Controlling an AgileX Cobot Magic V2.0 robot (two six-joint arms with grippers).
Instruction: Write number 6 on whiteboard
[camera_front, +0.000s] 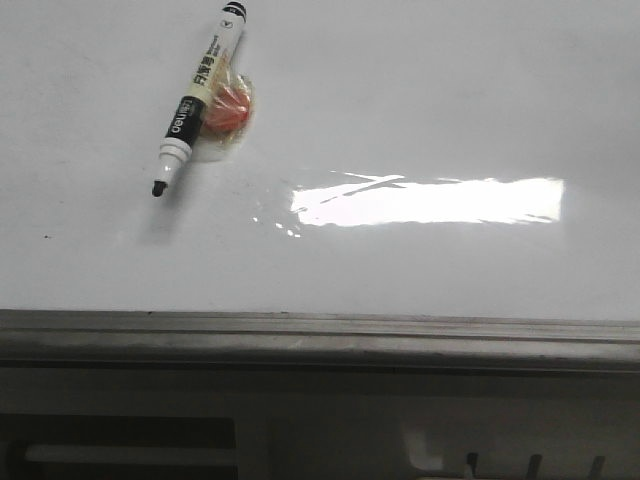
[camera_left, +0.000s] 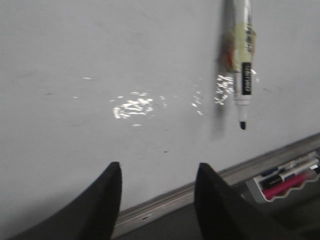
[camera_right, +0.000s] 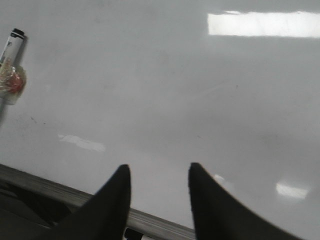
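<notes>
A white marker (camera_front: 200, 95) with a black label and bare black tip lies on the whiteboard (camera_front: 420, 110) at the back left, with an orange-red lump wrapped in clear tape (camera_front: 228, 108) fixed to its side. The same marker (camera_left: 243, 60) shows in the left wrist view, and its capped end (camera_right: 11, 47) in the right wrist view. No number 6 shows on the board. My left gripper (camera_left: 157, 170) hangs open above the board's near edge, holding nothing. My right gripper (camera_right: 158, 172) is also open and holding nothing. Neither gripper appears in the front view.
A grey metal frame (camera_front: 320, 340) runs along the board's near edge. A bright glare patch (camera_front: 430, 200) lies mid-board. A grey tray (camera_left: 287, 180) with dark and pink pens sits beyond the frame in the left wrist view.
</notes>
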